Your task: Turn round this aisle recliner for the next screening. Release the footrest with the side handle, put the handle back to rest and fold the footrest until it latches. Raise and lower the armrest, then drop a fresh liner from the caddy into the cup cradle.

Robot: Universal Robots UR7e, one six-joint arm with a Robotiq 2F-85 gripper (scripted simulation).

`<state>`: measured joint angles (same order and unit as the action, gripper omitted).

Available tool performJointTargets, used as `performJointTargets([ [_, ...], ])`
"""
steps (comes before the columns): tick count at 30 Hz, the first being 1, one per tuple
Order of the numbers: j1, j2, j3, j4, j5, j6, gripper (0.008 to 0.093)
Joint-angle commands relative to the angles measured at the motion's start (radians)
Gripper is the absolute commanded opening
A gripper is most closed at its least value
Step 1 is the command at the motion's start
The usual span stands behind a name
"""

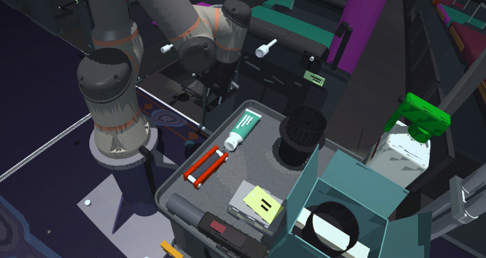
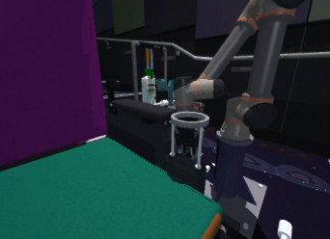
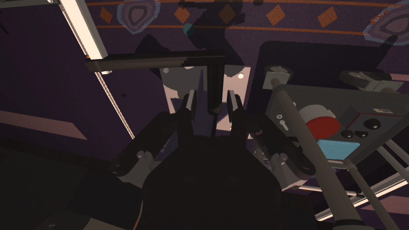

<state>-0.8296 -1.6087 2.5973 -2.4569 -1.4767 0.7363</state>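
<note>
My gripper is low beside the recliner's dark side panel, open, with nothing held. The black side handle stands between its fingers; its grip runs down from a dark horizontal bar. In the side camera the gripper hangs under the wrist, left of the caddy tray. A black ribbed liner stands upright on the tray. The ring-shaped cup cradle stands on thin legs beside the armrest. The teal seat and purple backrest fill the foreground of the second side camera.
The caddy's rim sits just right of the gripper. The tray holds a teal tube, a red-railed tool, a grey box with a yellow note and a dark torch. A teal carton and spray bottle stand further right.
</note>
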Motion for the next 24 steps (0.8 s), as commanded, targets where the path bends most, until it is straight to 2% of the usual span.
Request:
performJointTargets([
  [1,0.0,0.006,0.001,-0.007,0.0,0.0,0.048],
  [15,0.0,0.109,0.026,-0.135,0.0,0.0,0.048],
  [24,0.0,0.135,0.031,-0.167,0.0,0.0,0.048],
])
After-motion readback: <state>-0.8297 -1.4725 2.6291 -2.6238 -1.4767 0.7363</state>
